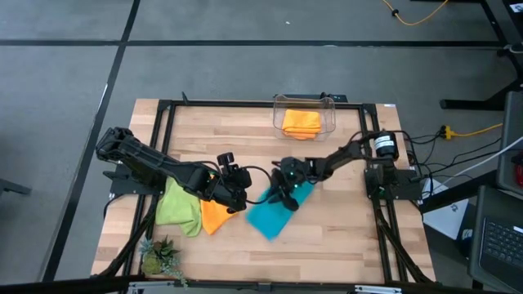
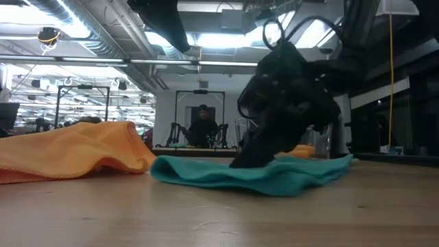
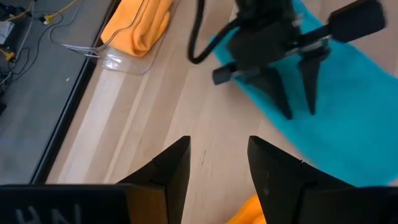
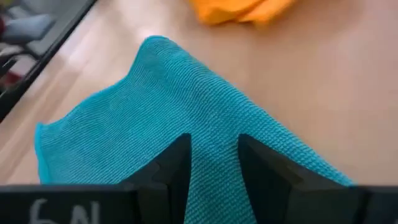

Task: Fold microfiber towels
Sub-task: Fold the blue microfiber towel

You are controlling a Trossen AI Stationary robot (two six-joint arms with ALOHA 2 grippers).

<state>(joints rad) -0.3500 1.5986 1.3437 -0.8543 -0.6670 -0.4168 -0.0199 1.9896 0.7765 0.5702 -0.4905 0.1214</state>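
A turquoise towel [image 1: 274,219] lies spread, slightly rumpled, on the wooden table near the middle. My right gripper [image 1: 288,196] slants down over its far part, fingers open, with the cloth [image 4: 155,106] showing below them. My left gripper [image 1: 239,196] hovers open just left of it, above bare wood [image 3: 219,162], with nothing between its fingers. An orange towel [image 1: 214,217] and a lime green towel [image 1: 178,204] lie bunched under the left arm. A second orange towel [image 1: 301,122] lies folded in a clear container. My right gripper comes at the turquoise towel slanting down from the table's right. In the low view a fingertip [image 2: 241,160] reaches the cloth's top side [image 2: 226,169] near its middle. The fingers stand apart, with no cloth gathered between them. Whether they touch the towel, I cannot tell.
The clear container [image 1: 330,106] stands at the table's far edge, right of centre. A small green plant [image 1: 159,257] sits at the near left corner. A black frame runs around the table. Bare wood lies open on the near right side.
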